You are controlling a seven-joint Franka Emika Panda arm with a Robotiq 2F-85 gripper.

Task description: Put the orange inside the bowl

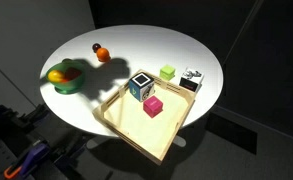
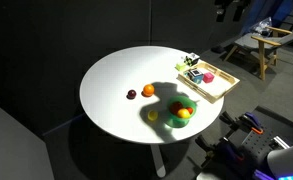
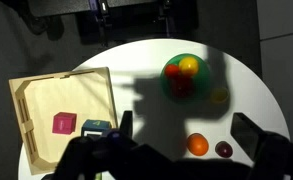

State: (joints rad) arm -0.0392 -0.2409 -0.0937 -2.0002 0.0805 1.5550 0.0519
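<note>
The orange lies on the white round table, next to a small dark red fruit. It also shows in both exterior views. The green bowl stands apart from it and holds a yellow fruit and a red fruit; it shows in both exterior views. My gripper is open and empty, high above the table, with the orange showing between its fingers in the wrist view. The gripper shows in exterior view 2 but not in exterior view 1.
A square wooden tray holds a pink cube and one other block. A yellow fruit lies on the table beside the bowl. A wooden chair stands beyond the table.
</note>
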